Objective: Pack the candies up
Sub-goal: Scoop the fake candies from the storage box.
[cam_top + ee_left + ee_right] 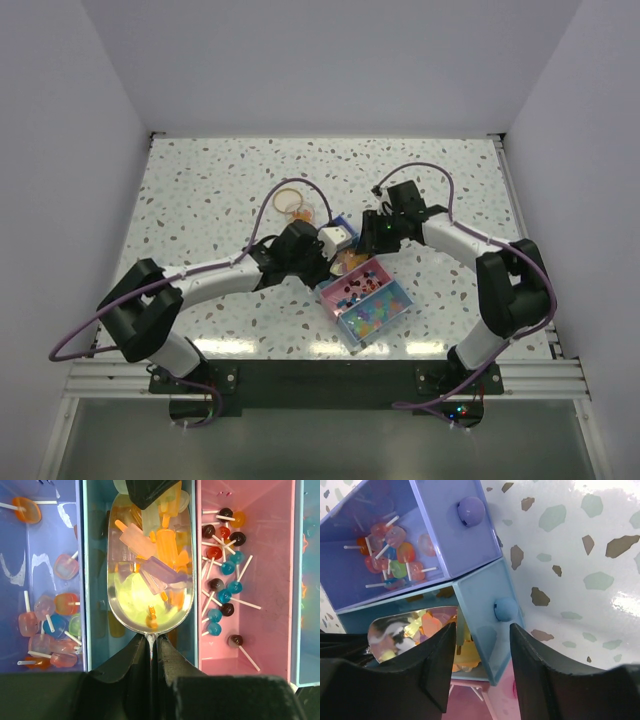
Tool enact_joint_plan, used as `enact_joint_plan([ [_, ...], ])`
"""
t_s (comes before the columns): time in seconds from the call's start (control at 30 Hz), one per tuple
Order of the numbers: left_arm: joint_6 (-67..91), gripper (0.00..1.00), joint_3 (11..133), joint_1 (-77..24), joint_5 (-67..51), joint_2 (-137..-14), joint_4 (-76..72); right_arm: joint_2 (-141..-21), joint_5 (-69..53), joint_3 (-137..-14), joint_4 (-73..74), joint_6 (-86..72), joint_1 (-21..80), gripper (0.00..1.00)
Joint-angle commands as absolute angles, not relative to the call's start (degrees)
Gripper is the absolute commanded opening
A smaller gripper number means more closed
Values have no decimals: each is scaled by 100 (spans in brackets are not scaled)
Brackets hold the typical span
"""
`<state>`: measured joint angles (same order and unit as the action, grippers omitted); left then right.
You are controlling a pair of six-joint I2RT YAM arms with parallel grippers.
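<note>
The left gripper (150,641) is closed tight on the thin handle of a metal spoon (129,600), whose bowl is heaped with candies (160,545): small ice-lolly shapes, mostly orange, with some pink, lilac and pale yellow. The loaded spoon hangs level over the open light-blue drawer (95,540), and a few more orange pieces lie on the drawer floor under it. A pink drawer (272,555) sits just beside this one and holds round lollipops (228,568) in teal, red and dark brown. On the other side a purple drawer (45,545) holds flat lollipops (44,605) in mixed colours. The right gripper (481,628) has its fingers spread on either side of the light-blue drawer's front wall, near its round knob (503,609). The pads do not press on that wall. From above, both grippers meet over the drawers near the middle of the speckled table (200,180), a little to the right. A small round jar (293,203) stands just beyond them on the far left.
</note>
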<state>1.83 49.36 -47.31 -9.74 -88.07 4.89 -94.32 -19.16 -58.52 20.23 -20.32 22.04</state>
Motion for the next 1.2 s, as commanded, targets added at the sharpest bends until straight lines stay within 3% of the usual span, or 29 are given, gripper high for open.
enact_joint_plan([
  [0.0,44,0,4931,-4773,-1213,-8455,-105,-9097,-1951,-6170,2381,-2048,2171,51],
  [0.13,26,0,4904,-4773,-1204,-8464,-88,-8956,-1977,-6363,2557,-2004,2171,60],
  [0.5,-17,0,4773,-4773,-1169,-8245,-70,-8772,-1881,-6653,2838,-1951,2171,72],
  [1.17,-246,0,4263,-4772,-1037,-7726,194,-8789,-1793,-6812,2997,-1644,2171,73],
])
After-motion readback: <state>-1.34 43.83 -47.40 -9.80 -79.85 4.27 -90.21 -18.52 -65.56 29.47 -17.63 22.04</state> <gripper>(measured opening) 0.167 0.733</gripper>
